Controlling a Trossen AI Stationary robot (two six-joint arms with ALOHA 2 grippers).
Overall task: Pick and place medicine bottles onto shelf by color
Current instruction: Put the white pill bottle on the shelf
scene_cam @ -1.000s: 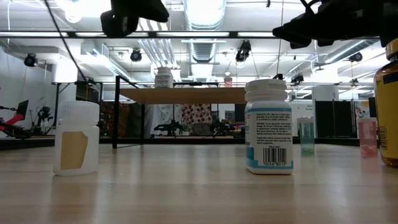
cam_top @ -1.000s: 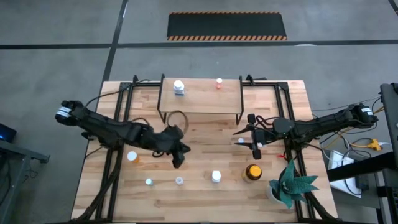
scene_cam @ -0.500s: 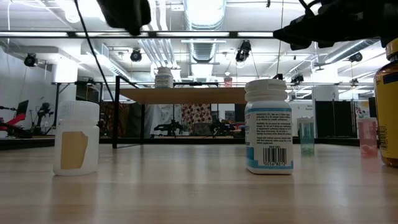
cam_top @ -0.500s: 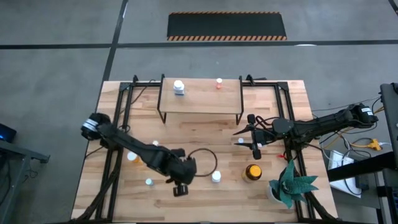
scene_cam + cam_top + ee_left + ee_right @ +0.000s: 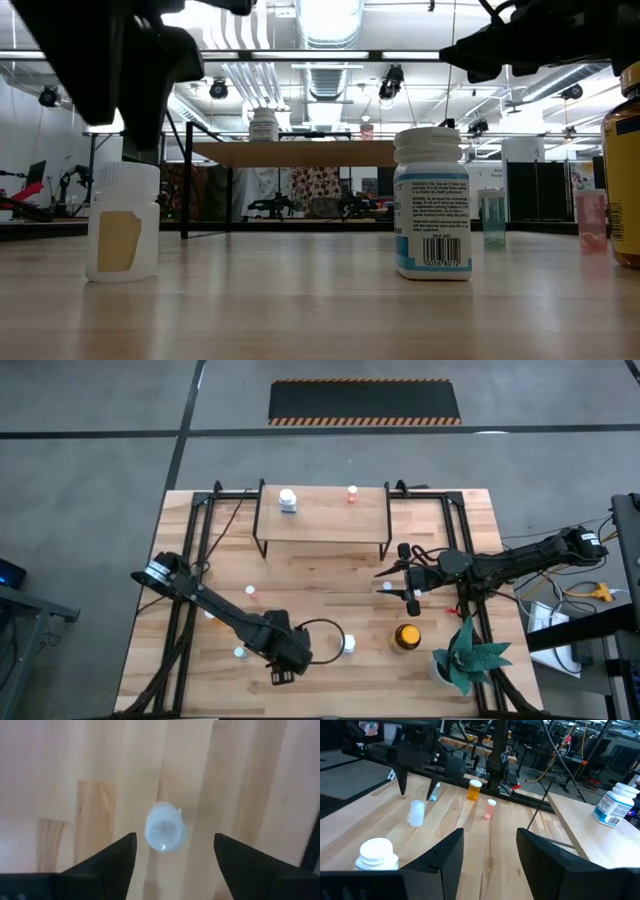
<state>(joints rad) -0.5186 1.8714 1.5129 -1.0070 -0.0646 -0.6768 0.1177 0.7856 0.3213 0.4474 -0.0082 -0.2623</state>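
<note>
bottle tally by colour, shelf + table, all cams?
White plastic bottles: 2
Red-tinted small vials: 3
Pale-blue small vials: 2
Frosted clear vial: 1
Orange vial: 1
Large amber bottle: 1
Total: 10

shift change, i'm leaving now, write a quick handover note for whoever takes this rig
Left end effector: open, hovering over a small pale vial near the table's front edge, not gripping.
Right end effector: open and empty, waiting above the table's right side.
Done: white bottle and a red-tinted vial stand on the shelf.
Left: large amber bottle, white bottle by it, and several small vials remain on the table.
</note>
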